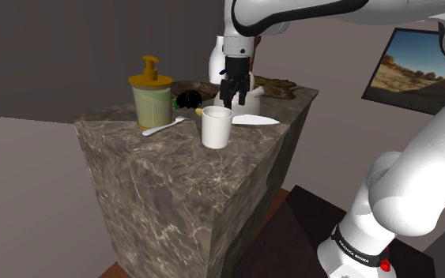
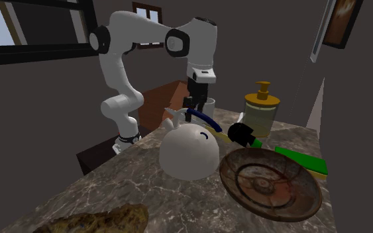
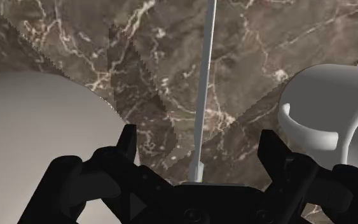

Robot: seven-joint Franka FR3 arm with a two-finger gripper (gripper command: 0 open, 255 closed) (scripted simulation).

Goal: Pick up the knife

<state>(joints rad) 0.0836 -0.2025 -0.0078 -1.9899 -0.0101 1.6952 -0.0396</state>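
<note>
Knife [image 3: 204, 95] flat on marbled table [image 3: 75, 38], just beside white mug [image 3: 327, 118] (slim, pale grey), long axis running straight away past mug; gripper [image 3: 198, 130] spread wide, straddling it, untouching.

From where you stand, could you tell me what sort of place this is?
Likely a home kitchen: a dark marble counter carries a pump soap dispenser and a white mug, and a framed landscape picture hangs on the wall.

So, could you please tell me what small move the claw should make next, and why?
Probably lower the claw straight down: it is open, the knife lies centred between its fingers untouched on the marbled counter, which looks slightly below the tips.
</note>
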